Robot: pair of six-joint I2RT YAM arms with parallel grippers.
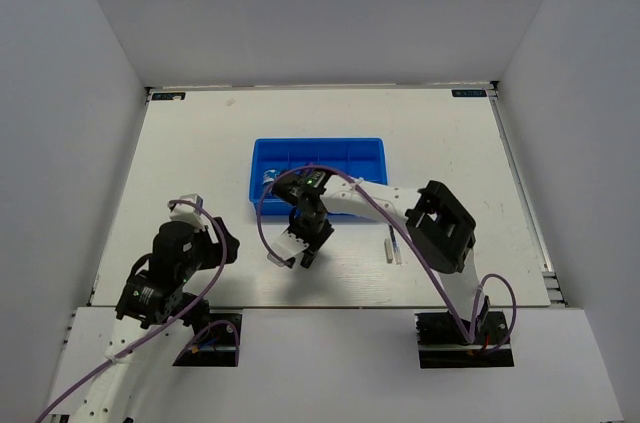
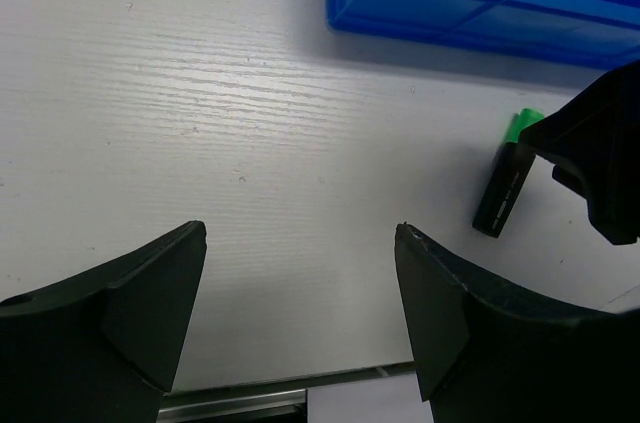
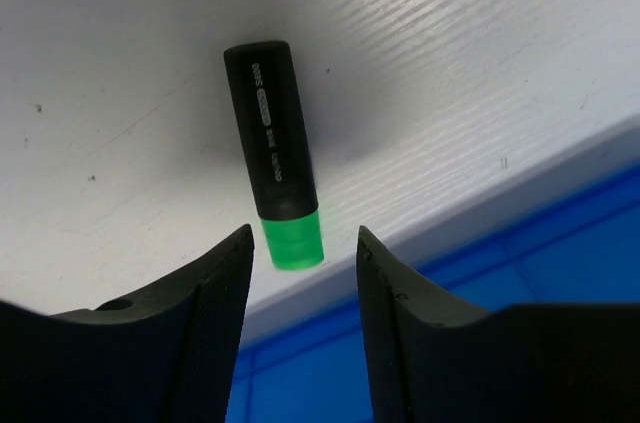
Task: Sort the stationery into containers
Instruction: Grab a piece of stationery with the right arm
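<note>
- All of this sits on one white table (image 1: 200, 143), and the move you need across it is short.
- Just past your right gripper (image 3: 303, 233), on the cap side of its target, lies the blue tray (image 3: 560, 273). Decide which compartment takes highlighters before you lift.
- Your left gripper (image 2: 300, 233) hangs spread wide and empty, off to one side of the target. Leave it there so the arms do not meet.
- The right gripper is also spread and holds nothing. The green-capped highlighter (image 3: 270, 143) lies flat on the table, and its cap end shows between the two fingers (image 3: 190, 323), touching neither. You cannot tell from these views how high above it they hang.
- The fingertips line up with the green cap (image 3: 291, 243), not the black barrel. A pinch there would probably slip or loosen the cap. Move along to the barrel's middle, lower until the pads flank it, then close squarely across its width.
- A short white stick (image 1: 388, 248) lies well off to that gripper's side, toward the right arm's base. It can wait its turn.
</note>
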